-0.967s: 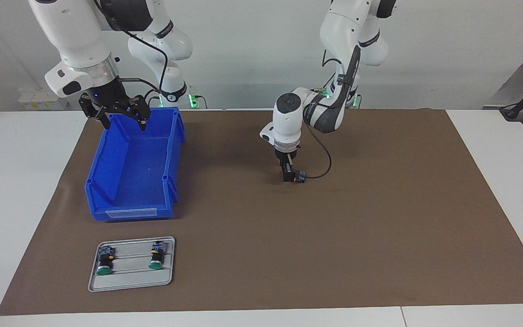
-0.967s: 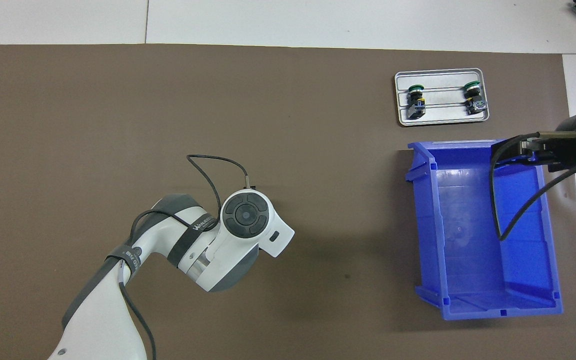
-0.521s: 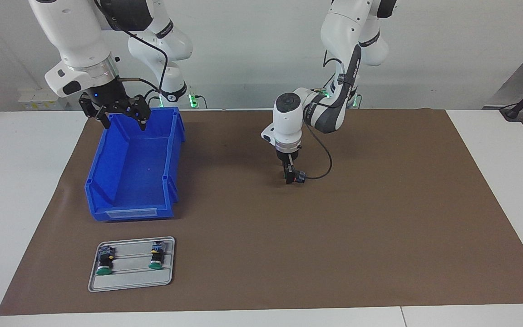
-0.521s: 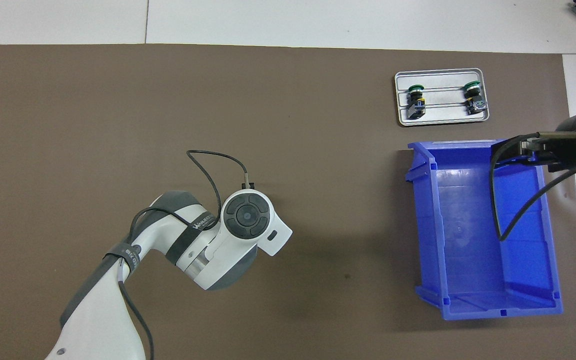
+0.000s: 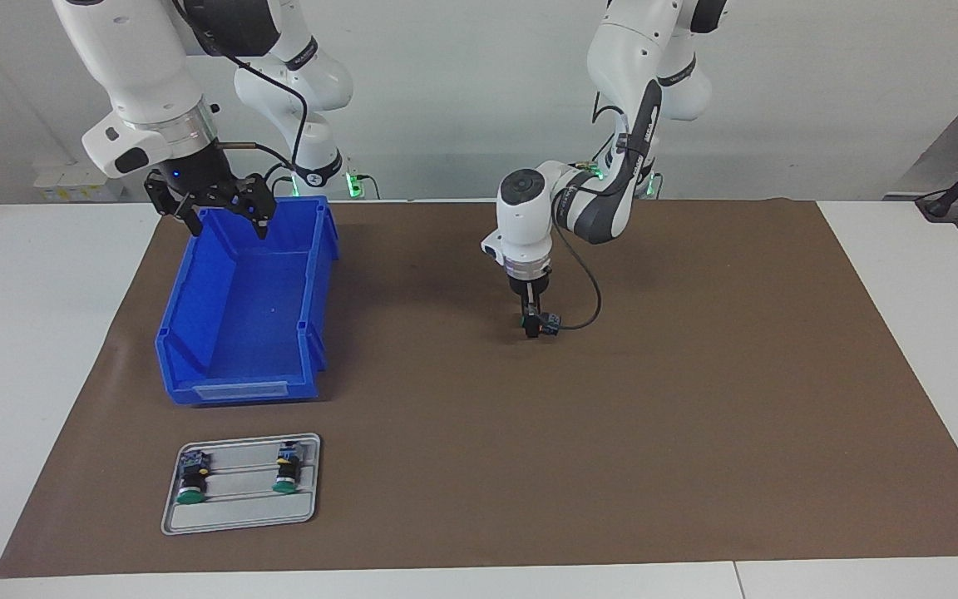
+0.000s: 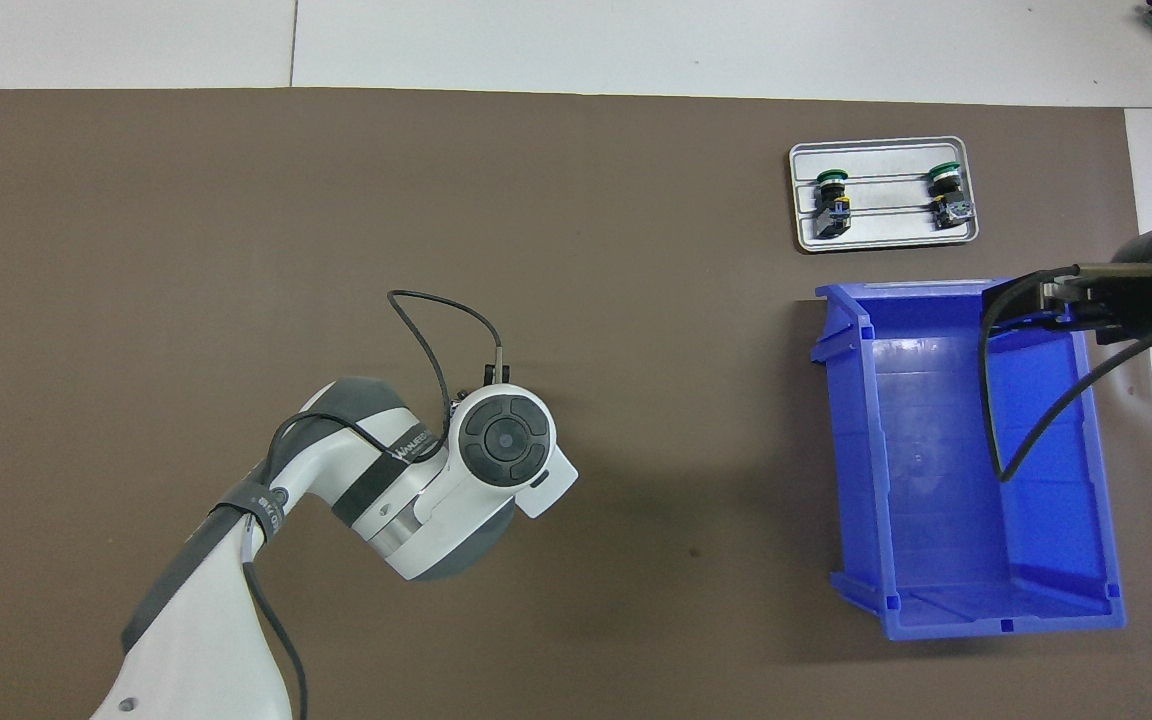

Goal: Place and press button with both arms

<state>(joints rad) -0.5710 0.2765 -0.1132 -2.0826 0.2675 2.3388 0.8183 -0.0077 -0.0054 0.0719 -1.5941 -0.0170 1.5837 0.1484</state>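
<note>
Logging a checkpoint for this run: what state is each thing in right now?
Left gripper: low over the mat's middle; grip unclear.
Button: at the left gripper, down by the mat.
Right gripper: open, waiting over the blue bin's end nearer the tray.
Blue bin: upright, empty.
Tray: holds two buttons lying on their sides.

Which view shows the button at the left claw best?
The facing view: the button shows at the left claw, low over the mat. In the overhead view the arm's wrist covers it; only the claw's tip peeks out.
</note>
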